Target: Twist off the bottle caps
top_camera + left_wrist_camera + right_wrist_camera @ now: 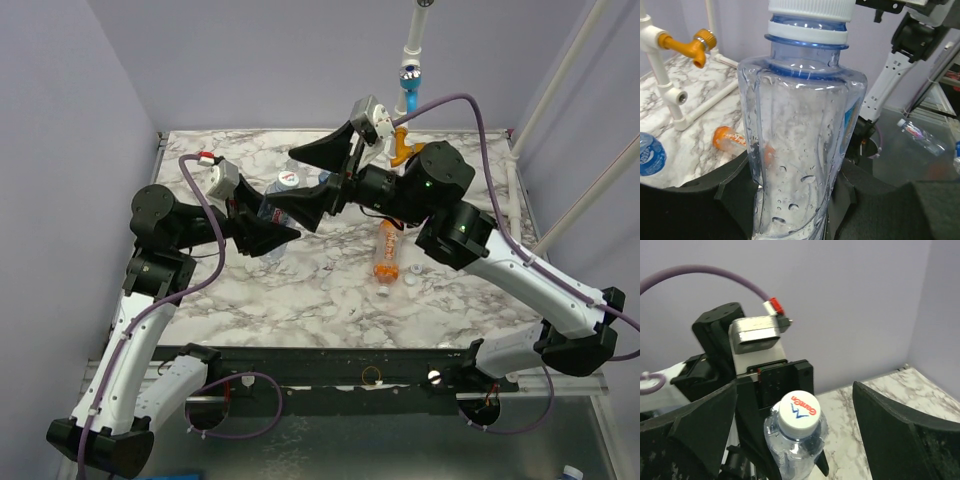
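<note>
Bottle cap [799, 410], white with a red and blue logo on its flat top, sits screwed on the neck of the clear bottle [800, 150] over the rear middle of the counter [300, 300]. There is clear air on both sides of it: the right pincer [796, 390] is spread wide, its two dark fingers [900, 435] flanking the cap without touching it. The bottle's long axis runs from the left pincer [792, 200] up to the cap, tilted, with the cap end pointing toward the right wrist. The left pincer is pinching the bottle low on its body, one finger on each side.

The left arm reaches in from the left with its elbow bent, and its wrist is turned toward the middle. The right arm crosses from the right, with its forearm folded back over the counter and its pincer aimed leftward at the cap.

An orange bottle [385, 252] lies on its side near the right arm, with a loose white cap [383, 293] [414, 272] just beside its near end. A blue-labelled bottle [650, 155] lies on its side near the clear one. A white pipe [660, 75] with an orange fitting [690, 45] rises at the counter's rear edge. Bare marble lies open between the held bottle and the near edge
</note>
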Tool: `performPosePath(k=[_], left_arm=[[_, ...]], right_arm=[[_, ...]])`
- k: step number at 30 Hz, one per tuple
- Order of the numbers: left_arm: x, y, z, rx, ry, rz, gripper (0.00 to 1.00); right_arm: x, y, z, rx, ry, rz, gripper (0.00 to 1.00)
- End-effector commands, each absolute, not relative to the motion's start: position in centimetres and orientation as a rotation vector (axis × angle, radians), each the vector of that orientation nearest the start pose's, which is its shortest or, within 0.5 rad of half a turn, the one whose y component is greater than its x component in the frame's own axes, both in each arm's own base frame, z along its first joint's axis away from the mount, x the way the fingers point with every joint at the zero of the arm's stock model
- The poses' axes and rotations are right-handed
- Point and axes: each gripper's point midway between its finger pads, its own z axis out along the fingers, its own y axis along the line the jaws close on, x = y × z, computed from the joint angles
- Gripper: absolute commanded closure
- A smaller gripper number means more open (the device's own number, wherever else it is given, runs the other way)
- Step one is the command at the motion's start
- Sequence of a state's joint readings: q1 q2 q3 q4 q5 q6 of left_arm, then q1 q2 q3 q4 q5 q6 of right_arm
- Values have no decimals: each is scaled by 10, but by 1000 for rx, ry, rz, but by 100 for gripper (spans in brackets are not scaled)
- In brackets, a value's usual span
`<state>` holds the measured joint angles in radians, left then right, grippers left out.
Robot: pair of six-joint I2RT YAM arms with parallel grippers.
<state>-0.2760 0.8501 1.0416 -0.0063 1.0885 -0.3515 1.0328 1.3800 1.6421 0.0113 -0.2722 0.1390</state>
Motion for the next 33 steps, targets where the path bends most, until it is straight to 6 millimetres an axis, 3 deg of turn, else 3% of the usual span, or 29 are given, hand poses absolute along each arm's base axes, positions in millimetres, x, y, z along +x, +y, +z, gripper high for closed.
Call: performPosePath(k=[1,3,8,17,29,33], left_arm=[[194,-210,398,846,1362,-1098,65],[205,-208,394,824,1375,-1051,65],[228,-200,386,792,1374,-903,66],[244,-189,383,753,1374,-784,70],[247,-187,378,729,1395,-775,71],[246,-187,380,728,1390,-774,71]], right_arm=[[211,390,524,-635,1249,1055,0],[224,395,517,-609,1323,1014,0],[251,403,497,-555,1490,908,15],[249,407,492,-538,1507,946,32],[250,434,478,-590,1530,1010,36],[249,435,483,-584,1512,1024,55]])
